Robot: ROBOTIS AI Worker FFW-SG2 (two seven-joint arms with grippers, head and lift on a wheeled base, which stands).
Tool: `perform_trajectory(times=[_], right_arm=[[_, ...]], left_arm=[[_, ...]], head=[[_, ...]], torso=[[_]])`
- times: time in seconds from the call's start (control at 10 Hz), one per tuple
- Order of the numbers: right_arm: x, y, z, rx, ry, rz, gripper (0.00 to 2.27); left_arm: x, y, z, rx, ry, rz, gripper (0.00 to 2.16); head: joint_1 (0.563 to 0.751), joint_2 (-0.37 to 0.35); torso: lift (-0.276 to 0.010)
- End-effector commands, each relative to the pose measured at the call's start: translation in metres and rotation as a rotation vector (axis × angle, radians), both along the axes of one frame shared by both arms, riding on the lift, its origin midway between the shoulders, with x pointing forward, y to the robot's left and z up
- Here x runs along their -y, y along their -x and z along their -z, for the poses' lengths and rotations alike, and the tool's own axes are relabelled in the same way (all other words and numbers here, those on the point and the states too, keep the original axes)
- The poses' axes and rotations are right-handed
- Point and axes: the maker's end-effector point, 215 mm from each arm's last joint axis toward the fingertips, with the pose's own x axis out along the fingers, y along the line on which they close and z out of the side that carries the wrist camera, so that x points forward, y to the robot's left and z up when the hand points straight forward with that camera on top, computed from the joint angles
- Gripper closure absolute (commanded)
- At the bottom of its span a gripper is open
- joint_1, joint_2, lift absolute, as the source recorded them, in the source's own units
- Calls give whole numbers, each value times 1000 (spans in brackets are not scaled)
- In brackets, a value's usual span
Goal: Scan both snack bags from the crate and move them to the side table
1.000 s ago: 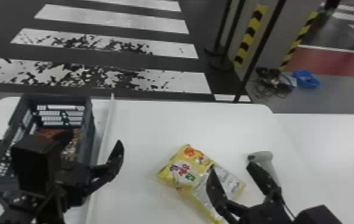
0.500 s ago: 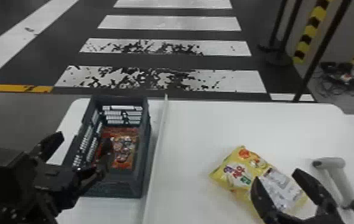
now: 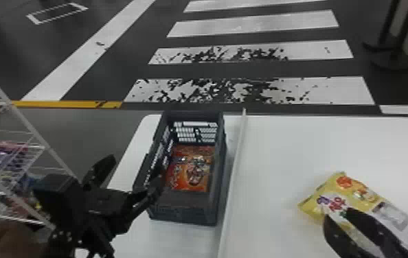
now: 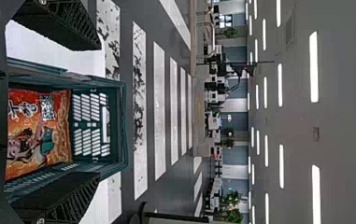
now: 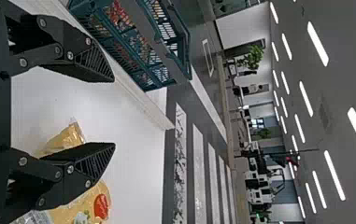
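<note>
Two grippers noted, one per arm: the right gripper (image 3: pixel 339 217) has its fingers parted over the yellow bag (image 3: pixel 361 192), and whether they touch it I cannot tell. Fingers of the left gripper (image 3: pixel 136 171) are likewise spread, at the near left corner of the crate (image 3: pixel 217 194); contact cannot be confirmed. Bags counted: two. One, the yellow bag, lies on the white table (image 3: pixel 282 144), partly covered by the right fingers and cut off at the head view's right edge. The other, the orange bag (image 3: pixel 193 173), lies inside the single crate, its nearest end hidden by the near wall. One pale strip (image 3: pixel 235 168) runs along the table between crate and yellow bag, just beside the crate. A brown shape (image 3: pixel 4 240) in the head view's lower left corner is too blurred to identify. One wire rack (image 3: pixel 30 125) stands left of the table, cut by the edge, its goods too indistinct to count. Beyond, four white floor stripes (image 3: pixel 320 88) lie across the dark floor, the farthest cropped, the two nearest badly worn. Two dark post bases (image 3: pixel 394 61) sit at the right, posts cut off above. Farthest, several ceiling lights (image 4: pixel 314 65) are lit.
</note>
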Motion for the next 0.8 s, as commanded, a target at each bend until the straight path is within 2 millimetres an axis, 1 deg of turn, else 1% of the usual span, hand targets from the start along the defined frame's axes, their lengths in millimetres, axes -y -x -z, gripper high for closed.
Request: perform_trajectory(times=[0.0, 0.2, 0.5, 0.6, 0.7], right_arm=[[-4, -3, 16, -14, 3, -23, 2246], [-6, -8, 48, -58, 23, -41, 2246], [-20, -8, 72, -96, 29, -84, 2246], [-26, -11, 83, -114, 26, -94, 2246], [-28, -13, 89, -124, 27, -99, 2246]], left_arm=[[1, 1, 2, -1, 7, 0, 33], [2, 1, 8, -11, 11, -1, 33], [6, 1, 16, -25, 17, 7, 33], [8, 1, 14, -23, 17, 10, 33], [8, 1, 15, -25, 16, 12, 33]], head=[[695, 248], [695, 253], [695, 259], [695, 264], [695, 267]], torso=[[-95], [-95], [-95], [-95], [-95]])
